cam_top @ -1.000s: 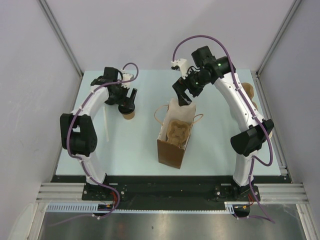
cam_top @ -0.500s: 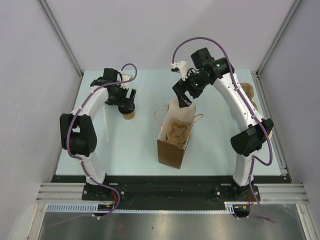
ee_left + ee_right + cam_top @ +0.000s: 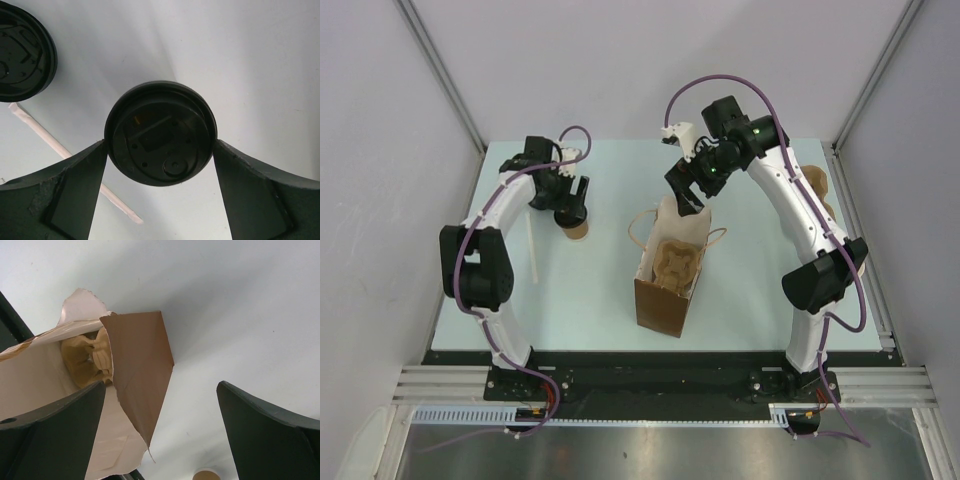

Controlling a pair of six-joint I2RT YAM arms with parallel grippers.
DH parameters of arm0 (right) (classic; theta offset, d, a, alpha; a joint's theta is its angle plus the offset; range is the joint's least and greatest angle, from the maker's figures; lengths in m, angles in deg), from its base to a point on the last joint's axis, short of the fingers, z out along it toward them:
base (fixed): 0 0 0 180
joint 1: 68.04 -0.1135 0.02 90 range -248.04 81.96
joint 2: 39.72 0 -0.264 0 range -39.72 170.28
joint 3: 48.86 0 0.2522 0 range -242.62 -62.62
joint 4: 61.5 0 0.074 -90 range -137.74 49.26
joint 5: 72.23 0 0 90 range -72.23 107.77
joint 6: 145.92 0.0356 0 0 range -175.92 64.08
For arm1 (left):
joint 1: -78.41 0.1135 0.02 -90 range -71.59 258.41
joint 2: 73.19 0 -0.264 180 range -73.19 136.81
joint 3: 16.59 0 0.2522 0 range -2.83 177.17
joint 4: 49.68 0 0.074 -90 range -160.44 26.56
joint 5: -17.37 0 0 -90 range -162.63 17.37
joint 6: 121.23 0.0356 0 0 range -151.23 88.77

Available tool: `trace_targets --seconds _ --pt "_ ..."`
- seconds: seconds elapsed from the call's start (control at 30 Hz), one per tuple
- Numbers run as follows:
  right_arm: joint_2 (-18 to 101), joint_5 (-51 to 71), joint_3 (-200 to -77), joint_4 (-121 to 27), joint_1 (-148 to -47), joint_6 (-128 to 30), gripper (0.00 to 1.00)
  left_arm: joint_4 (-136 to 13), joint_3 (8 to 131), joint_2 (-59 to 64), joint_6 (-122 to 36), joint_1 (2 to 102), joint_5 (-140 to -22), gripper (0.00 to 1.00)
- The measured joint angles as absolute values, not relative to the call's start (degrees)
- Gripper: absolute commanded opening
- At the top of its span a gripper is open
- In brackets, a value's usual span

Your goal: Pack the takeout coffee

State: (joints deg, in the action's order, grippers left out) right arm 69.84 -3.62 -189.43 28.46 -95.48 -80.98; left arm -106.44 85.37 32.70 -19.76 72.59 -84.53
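Observation:
The takeout coffee (image 3: pixel 579 230), a small brown cup with a black lid (image 3: pixel 161 132), stands on the table at the back left. My left gripper (image 3: pixel 569 204) hangs right over it. Its open fingers (image 3: pixel 75 195) sit on either side of the lid, close to its rim; I cannot tell if they touch. The brown paper bag (image 3: pixel 663 295) stands open in the middle with a pulp cup carrier (image 3: pixel 676 262) inside. My right gripper (image 3: pixel 686 196) is open and empty above the bag's far rim (image 3: pixel 140 360).
A paper-wrapped straw (image 3: pixel 533 252) lies left of the cup. A second black lid (image 3: pixel 20 55) lies near it. Another pulp cup carrier lies at the right edge behind the right arm. A lidless cup (image 3: pixel 206 475) shows beyond the bag.
My left gripper has shifted slightly back and to the left over the cup. The right gripper has dipped a touch. The cup and the bag have not moved.

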Motion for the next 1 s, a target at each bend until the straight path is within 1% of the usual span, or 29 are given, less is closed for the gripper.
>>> trace_targets --seconds 0.13,0.2,0.57,0.77,0.83,0.87,1.0 --pt "69.84 -3.62 -189.43 28.46 -95.53 -80.98 1.00 -105.83 85.74 33.26 -19.78 72.78 -84.51 0.96" --pt "69.82 -3.62 -189.43 28.46 -95.57 -80.98 1.00 -105.46 85.90 33.44 -19.89 72.83 -84.66 0.97" --pt "69.80 -3.62 -189.36 28.44 -95.59 -81.00 1.00 -105.98 85.88 34.31 -20.70 72.81 -84.97 0.95" --pt "69.80 -3.62 -189.36 28.44 -95.59 -81.00 1.00 -106.00 85.88 34.31 -20.68 72.81 -85.03 0.89" --pt "69.80 -3.62 -189.36 28.46 -95.61 -81.00 1.00 -106.00 85.88 34.31 -20.68 72.81 -85.05 0.84" --pt "69.80 -3.62 -189.36 28.46 -95.61 -81.00 1.00 -106.00 85.88 34.31 -20.68 72.81 -85.10 0.79" --pt "69.80 -3.62 -189.36 28.46 -95.61 -81.00 1.00 -105.96 85.79 34.31 -20.66 72.81 -85.36 0.70"
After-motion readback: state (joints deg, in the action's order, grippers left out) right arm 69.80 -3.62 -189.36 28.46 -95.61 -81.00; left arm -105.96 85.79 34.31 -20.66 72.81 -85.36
